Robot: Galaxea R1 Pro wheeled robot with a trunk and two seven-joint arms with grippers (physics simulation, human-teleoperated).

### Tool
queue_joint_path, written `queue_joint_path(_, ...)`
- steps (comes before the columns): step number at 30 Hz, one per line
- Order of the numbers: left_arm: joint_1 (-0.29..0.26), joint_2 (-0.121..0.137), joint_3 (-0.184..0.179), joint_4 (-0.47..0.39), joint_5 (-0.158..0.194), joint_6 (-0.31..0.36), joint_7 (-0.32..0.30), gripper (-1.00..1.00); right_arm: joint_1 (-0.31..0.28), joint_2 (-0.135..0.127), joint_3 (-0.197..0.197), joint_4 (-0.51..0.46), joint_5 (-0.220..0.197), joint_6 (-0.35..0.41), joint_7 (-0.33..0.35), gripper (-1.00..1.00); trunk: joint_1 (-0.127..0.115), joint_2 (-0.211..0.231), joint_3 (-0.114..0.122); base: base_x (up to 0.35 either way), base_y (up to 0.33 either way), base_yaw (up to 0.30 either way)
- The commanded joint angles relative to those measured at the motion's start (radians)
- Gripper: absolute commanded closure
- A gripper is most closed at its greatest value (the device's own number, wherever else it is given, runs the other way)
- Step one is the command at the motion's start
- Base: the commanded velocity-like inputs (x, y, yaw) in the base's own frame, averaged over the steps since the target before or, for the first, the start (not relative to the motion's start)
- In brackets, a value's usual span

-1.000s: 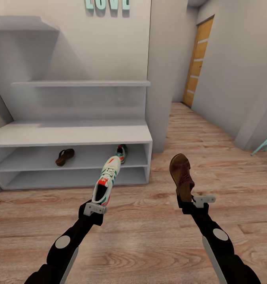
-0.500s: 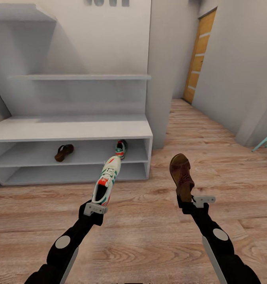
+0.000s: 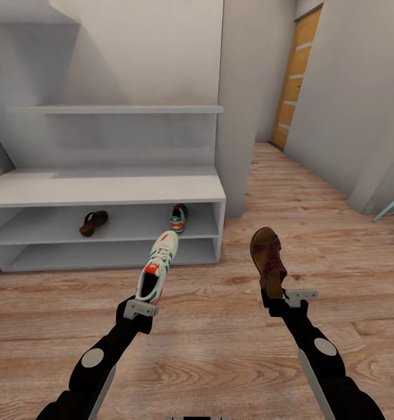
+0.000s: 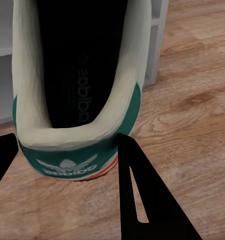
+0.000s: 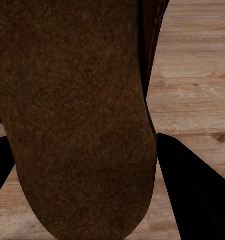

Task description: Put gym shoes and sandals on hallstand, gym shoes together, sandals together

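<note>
wood floor [image 3: 220, 350], left tool [image 3: 140, 307] gripping sneaker [image 3: 156, 268], right tool [image 3: 278, 298] apparently clamping sandal [image 3: 267, 259]

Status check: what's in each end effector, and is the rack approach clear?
Left end effector shut on gym shoe. Right end effector shut on sandal. Other sandal and gym shoe on hallstand upper slot. Floor ahead unobstructed.

Held gym shoe [image 3: 156, 268] and held sandal [image 3: 268, 259] point toward hallstand [image 3: 104, 189], above corridor floor [image 3: 220, 344]. Upper slot: second sandal [image 3: 94, 223] left, second gym shoe [image 3: 178, 217] right, well apart.
</note>
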Motion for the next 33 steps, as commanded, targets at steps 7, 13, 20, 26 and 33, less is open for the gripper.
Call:
queue_joint_path(7,0.000,0.000,0.028,-0.002,-0.007,0.005,-0.003,1.00,0.000,-0.001,0.001,-0.005,-0.009,0.005,-0.003,1.00,0.000,0.000,-0.001,0.000,-0.014,0.000)
queue_joint_path(13,0.000,-0.001,0.064,0.000,-0.005,0.005,-0.003,1.00,0.000,-0.003,-0.005,-0.012,-0.009,0.022,-0.002,1.00,0.000,0.000,-0.001,0.020,-0.095,0.000)
queue_joint_path(20,0.000,-0.014,0.066,0.002,-0.002,0.005,-0.002,1.00,0.000,-0.002,-0.007,-0.015,-0.009,0.043,-0.003,1.00,0.000,0.000,-0.001,0.103,-0.244,0.000)
queue_joint_path(26,0.000,-0.030,0.066,0.004,-0.002,0.005,-0.003,1.00,0.000,-0.002,-0.001,-0.015,-0.008,0.056,-0.002,1.00,0.000,0.000,-0.001,0.015,-0.298,0.000)
queue_joint_path(33,0.000,-0.032,0.065,0.005,-0.002,0.005,-0.004,1.00,0.000,-0.002,0.000,-0.017,-0.007,0.057,-0.002,1.00,0.000,0.000,-0.001,0.001,-0.309,0.000)
